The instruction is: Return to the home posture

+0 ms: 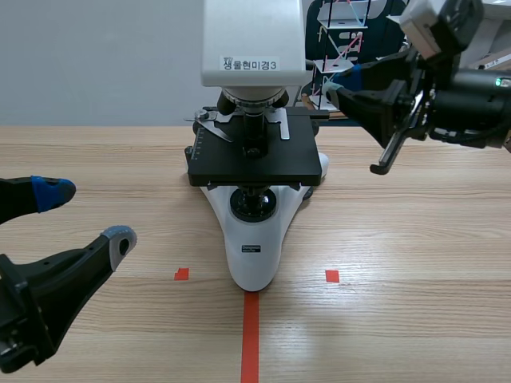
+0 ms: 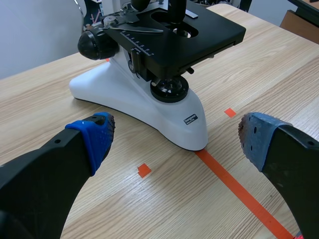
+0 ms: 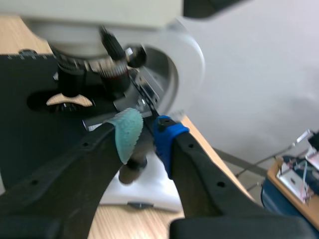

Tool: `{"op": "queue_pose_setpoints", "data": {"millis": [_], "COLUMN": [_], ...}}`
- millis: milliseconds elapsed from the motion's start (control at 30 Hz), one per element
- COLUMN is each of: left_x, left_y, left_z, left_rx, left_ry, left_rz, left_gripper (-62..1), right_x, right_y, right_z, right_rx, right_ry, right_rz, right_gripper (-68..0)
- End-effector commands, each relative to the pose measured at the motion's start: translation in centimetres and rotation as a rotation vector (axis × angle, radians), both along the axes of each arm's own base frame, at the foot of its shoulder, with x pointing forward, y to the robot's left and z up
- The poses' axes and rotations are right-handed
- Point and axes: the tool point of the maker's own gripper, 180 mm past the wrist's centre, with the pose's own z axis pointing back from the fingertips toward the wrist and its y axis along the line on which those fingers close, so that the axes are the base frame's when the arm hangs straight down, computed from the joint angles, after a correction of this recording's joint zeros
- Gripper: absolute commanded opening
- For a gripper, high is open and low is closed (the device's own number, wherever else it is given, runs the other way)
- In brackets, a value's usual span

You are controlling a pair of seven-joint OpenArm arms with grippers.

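Observation:
A white microscope point(image 1: 251, 239) with a black stage point(image 1: 255, 155) stands at the table's middle, over the end of the orange tape line. My left gripper point(image 1: 84, 215) hovers low at the near left, open and holding nothing. In the left wrist view the microscope's base point(image 2: 149, 104) lies just ahead of the left gripper point(image 2: 177, 137). My right gripper point(image 1: 334, 89) is raised at the stage's far right corner and points at it. In the right wrist view this gripper point(image 3: 148, 132) has its pads almost touching, shut, with no object seen between them, close to the lenses point(image 3: 112, 69).
The wooden table point(image 1: 415, 263) carries small orange tape squares on either side of the line. A rack of coloured parts point(image 1: 343, 40) stands behind the microscope. A cardboard box point(image 2: 299, 22) sits off the table's far side.

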Motion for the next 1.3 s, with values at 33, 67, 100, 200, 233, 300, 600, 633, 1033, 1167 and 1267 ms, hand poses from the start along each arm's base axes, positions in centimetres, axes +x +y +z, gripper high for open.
{"op": "queue_pose_setpoints", "data": {"millis": [33, 67, 100, 200, 233, 300, 600, 633, 1033, 1167, 1267], "left_x": [-0.1, -0.1, -0.1, -0.1, -0.1, -0.1, -0.1, -0.1, -0.1, -0.1, -0.1], "left_y": [-0.2, -0.2, -0.2, -0.2, -0.2, -0.2, -0.2, -0.2, -0.2, -0.2, -0.2], "left_z": [0.3, 0.3, 0.3, 0.3, 0.3, 0.3, 0.3, 0.3, 0.3, 0.3, 0.3], "left_rx": [-0.021, -0.021, -0.021, -0.021, -0.021, -0.021, -0.021, -0.021, -0.021, -0.021, -0.021], "left_ry": [-0.007, -0.007, -0.007, -0.007, -0.007, -0.007, -0.007, -0.007, -0.007, -0.007, -0.007], "left_rz": [0.001, 0.001, 0.001, 0.001, 0.001, 0.001, 0.001, 0.001, 0.001, 0.001, 0.001], "left_gripper": [-8.0, -8.0, -8.0, -8.0, -8.0, -8.0, -8.0, -8.0, -8.0, -8.0, -8.0], "right_x": [-1.0, -1.4, -1.9, -3.4, -3.9, -5.0, -9.3, -9.7, -12.7, -12.7, -12.7], "right_y": [-1.9, -2.6, -3.2, -4.7, -5.1, -5.5, -4.7, -4.7, -4.3, -4.3, -4.3], "right_z": [0.8, 0.9, 1.0, 1.2, 1.4, 1.4, 0.0, -0.1, -2.0, -2.0, -1.9], "right_rx": [0.049, 0.062, 0.073, 0.103, 0.119, 0.150, 0.192, 0.197, 0.207, 0.206, 0.207], "right_ry": [-0.034, -0.044, -0.048, -0.071, -0.076, -0.078, -0.028, -0.022, 0.065, 0.066, 0.062], "right_rz": [-0.053, -0.078, -0.095, -0.158, -0.183, -0.209, -0.279, -0.292, -0.330, -0.330, -0.329], "right_gripper": [-44.8, -40.2, -35.1, -20.5, -17.7, -16.0, -11.0, -11.0, -11.1, -11.1, -11.1]}}
